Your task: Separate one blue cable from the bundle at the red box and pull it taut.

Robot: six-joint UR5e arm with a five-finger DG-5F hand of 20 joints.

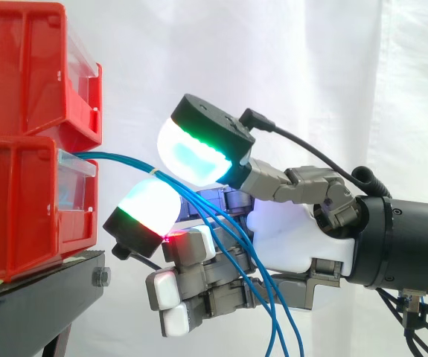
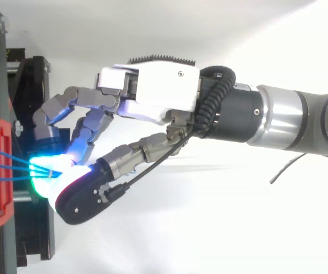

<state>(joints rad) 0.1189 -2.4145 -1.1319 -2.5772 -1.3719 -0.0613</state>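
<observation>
The hand [image 1: 288,238] comes in from the right and reaches up to the front of the lower red bin [image 1: 20,208]. That bin sits on a black stand [image 1: 42,290], under a second red bin [image 1: 20,67]. Several blue cables [image 1: 117,159] leave the lower bin's front, just above its clear label plate [image 1: 76,182]. They arc right into a narrow gap between two glowing fingers [image 1: 199,152], which are curled in on them in a pinch. The glow hides the contact, so how many strands are caught cannot be made out. Past the pinch the cables sag across the hand's other, curled fingers and are cut off by the bottom edge. From above, the cables [image 2: 7,165] run side by side out of the bin and meet at the pads. The left edge cuts off most of the bin there.
</observation>
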